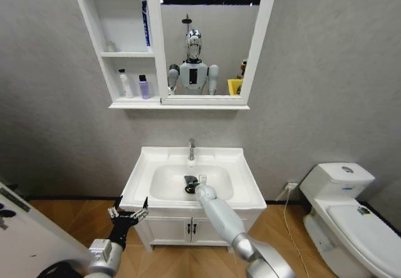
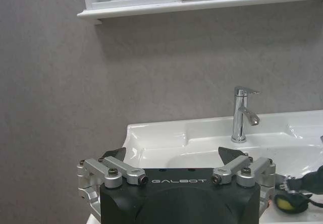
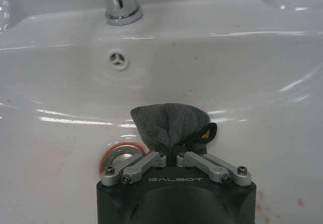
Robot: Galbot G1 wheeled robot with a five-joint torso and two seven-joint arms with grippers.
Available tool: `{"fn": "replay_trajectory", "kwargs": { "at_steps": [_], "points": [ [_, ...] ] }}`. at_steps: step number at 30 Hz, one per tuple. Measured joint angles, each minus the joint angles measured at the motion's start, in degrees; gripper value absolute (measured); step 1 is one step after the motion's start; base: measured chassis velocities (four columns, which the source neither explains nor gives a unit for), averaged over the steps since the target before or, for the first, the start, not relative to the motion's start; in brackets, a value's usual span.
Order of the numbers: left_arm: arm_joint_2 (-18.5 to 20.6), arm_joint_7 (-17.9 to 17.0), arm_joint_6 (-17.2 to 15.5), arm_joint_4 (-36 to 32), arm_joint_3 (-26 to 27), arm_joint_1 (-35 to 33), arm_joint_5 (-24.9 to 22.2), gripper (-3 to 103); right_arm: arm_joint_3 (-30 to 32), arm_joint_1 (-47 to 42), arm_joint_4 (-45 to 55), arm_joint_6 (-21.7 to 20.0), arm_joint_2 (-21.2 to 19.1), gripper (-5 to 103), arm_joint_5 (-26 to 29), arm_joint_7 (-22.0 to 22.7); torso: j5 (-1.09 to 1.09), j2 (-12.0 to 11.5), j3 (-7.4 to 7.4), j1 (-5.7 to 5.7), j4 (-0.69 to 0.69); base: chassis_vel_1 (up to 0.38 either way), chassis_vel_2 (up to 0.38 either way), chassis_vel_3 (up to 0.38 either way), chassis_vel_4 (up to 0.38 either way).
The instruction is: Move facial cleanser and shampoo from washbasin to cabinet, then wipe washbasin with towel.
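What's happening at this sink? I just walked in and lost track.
The right tool is shut on the towel, down in the washbasin bowl beside the drain ring. The left tool hangs open, idle, off the basin's front left corner. Two bottles already stand on the cabinet shelf.

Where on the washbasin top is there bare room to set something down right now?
The washbasin has bare flat rims left and right of the bowl, and bare ledge either side of the tap. The bowl is crowded: the right gripper holds the towel beside the drain ring. The left gripper hangs open off the front-left corner.
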State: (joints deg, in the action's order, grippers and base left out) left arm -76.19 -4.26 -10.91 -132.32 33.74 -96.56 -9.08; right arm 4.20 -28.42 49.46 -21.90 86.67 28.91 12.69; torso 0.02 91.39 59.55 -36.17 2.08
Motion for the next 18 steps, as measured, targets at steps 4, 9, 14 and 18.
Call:
{"fn": "replay_trajectory", "kwargs": {
  "at_steps": [4,9,14,18],
  "points": [
    [0.00,0.00,0.00,0.00,0.00,0.00,0.00,100,-0.83,-0.21,2.74,-0.37,-4.10,4,-1.58,1.27,0.00,0.00,0.00,0.00,0.00,0.000,0.000,0.000,0.000],
    [0.00,0.01,0.00,0.00,0.00,0.00,0.00,100,-1.14,-0.68,3.11,-1.11,-4.99,4,-1.17,1.91,-0.01,0.00,-0.01,0.00,0.01,0.000,0.000,0.000,0.000],
    [0.00,0.00,0.00,0.00,0.00,0.00,0.00,100,-2.51,-1.69,3.97,-2.48,-3.11,4,3.17,2.98,-0.02,0.00,0.00,0.00,-0.01,0.000,0.000,0.000,0.000],
    [0.00,0.00,0.00,0.00,0.00,0.00,0.00,100,-4.27,-1.87,4.98,-3.02,1.09,4,9.44,3.44,-0.03,0.00,0.00,0.00,0.02,0.000,0.000,0.000,0.000]
  ]
}}
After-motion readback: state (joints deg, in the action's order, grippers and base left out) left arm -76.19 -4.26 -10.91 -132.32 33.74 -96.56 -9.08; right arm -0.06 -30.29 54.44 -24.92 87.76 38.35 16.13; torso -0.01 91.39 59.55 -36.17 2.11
